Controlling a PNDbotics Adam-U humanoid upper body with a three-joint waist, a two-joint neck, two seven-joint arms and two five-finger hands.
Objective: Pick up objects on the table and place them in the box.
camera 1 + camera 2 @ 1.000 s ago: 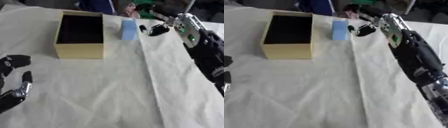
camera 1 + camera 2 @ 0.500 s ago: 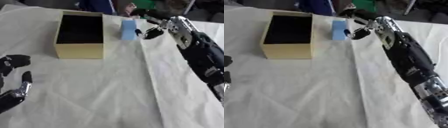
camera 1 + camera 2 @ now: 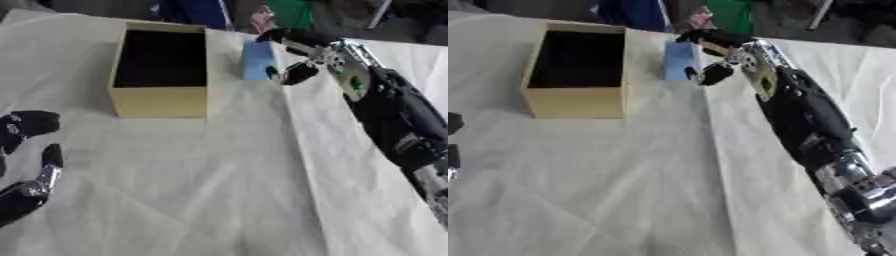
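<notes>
Light blue rectangular block point(image 3: 256, 60): upright on white-clothed surface point(image 3: 219, 190), just right of box | left hand point(image 3: 24, 165): idle at lower left, fingers relaxed, holding nothing | open tan cardboard box point(image 3: 160, 100): dark inside, awaiting block | right hand point(image 3: 302, 55): spread beside block, thumb and fingers apart, apparently poised to grasp.

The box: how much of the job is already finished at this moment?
Nothing looks done: the box shows only a dark inside, with no object visible in it. In hand: the right robot hand is at the blue block, which stands on the table beside the box; a closed grasp cannot be seen. The left robot hand rests open at the lower left. Left: grasp, lift, place it in the box.
</notes>
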